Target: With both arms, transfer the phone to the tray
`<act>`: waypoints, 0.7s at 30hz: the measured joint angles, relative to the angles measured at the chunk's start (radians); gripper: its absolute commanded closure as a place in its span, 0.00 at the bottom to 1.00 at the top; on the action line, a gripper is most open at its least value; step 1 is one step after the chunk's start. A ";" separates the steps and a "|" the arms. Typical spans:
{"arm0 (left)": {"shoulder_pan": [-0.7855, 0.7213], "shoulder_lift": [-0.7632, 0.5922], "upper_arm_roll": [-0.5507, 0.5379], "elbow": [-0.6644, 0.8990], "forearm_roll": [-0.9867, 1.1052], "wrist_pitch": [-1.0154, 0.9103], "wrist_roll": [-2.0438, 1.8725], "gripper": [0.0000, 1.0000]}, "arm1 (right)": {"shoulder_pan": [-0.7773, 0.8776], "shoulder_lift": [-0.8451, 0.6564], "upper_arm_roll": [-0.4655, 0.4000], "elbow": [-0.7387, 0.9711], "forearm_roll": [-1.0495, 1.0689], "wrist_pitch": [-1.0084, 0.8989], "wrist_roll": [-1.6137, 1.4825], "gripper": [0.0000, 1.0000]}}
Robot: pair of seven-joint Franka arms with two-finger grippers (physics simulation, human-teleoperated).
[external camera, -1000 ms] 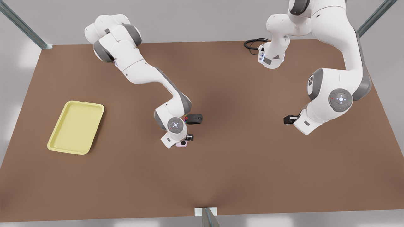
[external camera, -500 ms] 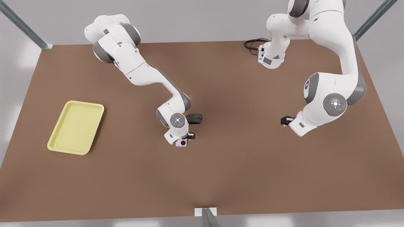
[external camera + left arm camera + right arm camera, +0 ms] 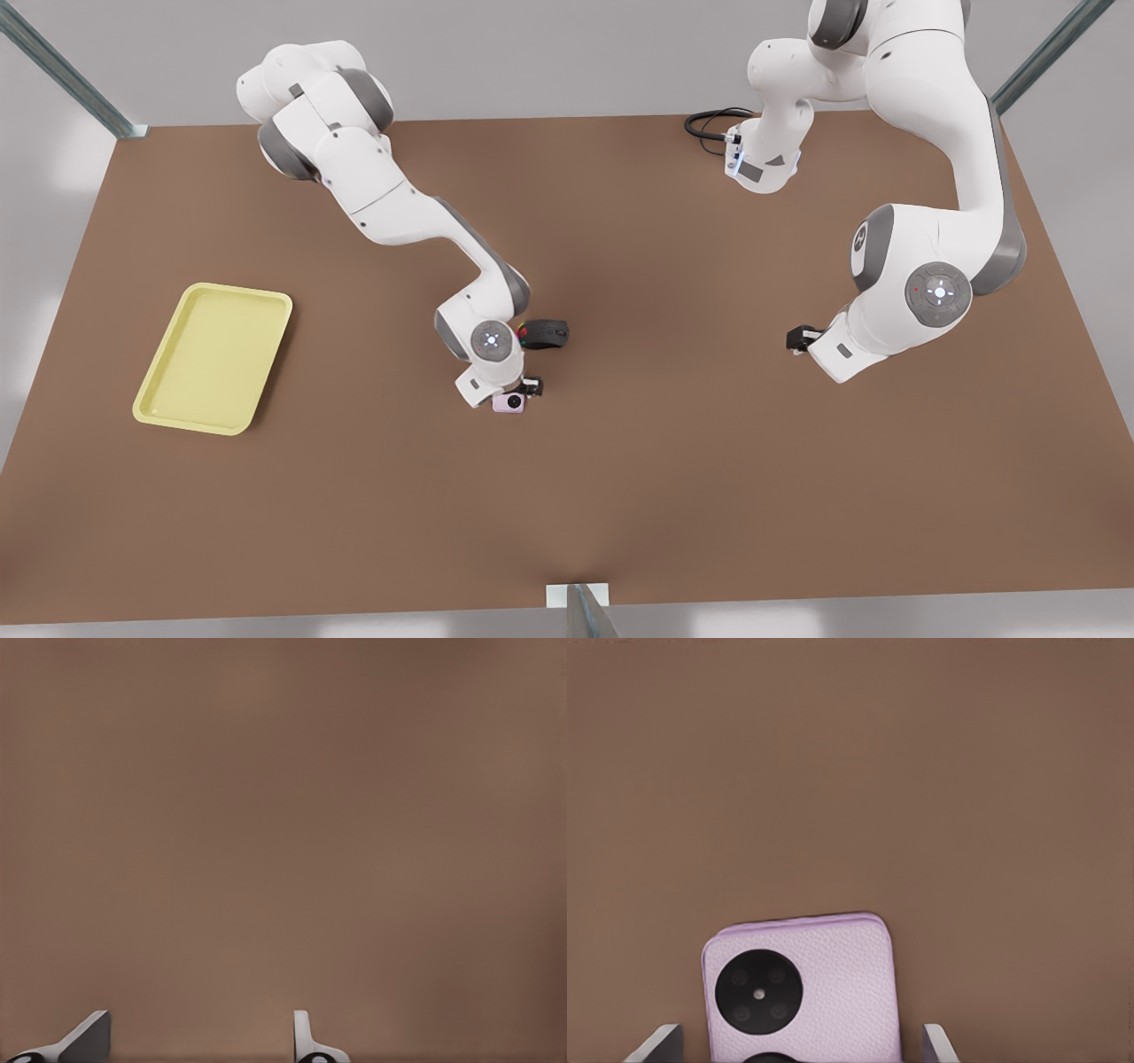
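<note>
The right gripper [image 3: 523, 390] hangs low over the phone [image 3: 508, 402], its 2 fingers [image 3: 656, 1043] spread on either side of the pink case and not touching it. The phone lies flat on the desk [image 3: 620, 496], partly hidden under the wrist; 1 camera circle is cut off in the right wrist view. The mouse [image 3: 544, 334] sits just behind. The left gripper [image 3: 800, 338] waits over bare desk, fingers [image 3: 84, 1041] apart, gripping nothing. The tray [image 3: 214, 357] lies well apart.

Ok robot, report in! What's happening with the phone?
Right gripper open astride phone. Left gripper open, waiting apart. Tray off toward front view's left. Mouse close behind the phone.
</note>
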 measured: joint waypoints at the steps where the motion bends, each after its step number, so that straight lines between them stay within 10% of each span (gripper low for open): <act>1: 0.000 0.001 0.000 0.000 0.000 0.000 0.001 0.00 | -0.001 -0.001 0.000 -0.002 0.000 0.001 0.001 0.00; 17: 0.001 0.011 0.000 0.002 -0.006 0.006 0.011 0.00 | 0.002 0.018 0.001 -0.007 0.000 0.037 0.009 0.00; 21: 0.001 0.011 0.000 0.001 -0.007 0.006 0.012 0.00 | 0.002 0.020 0.001 -0.006 0.000 0.040 0.010 0.13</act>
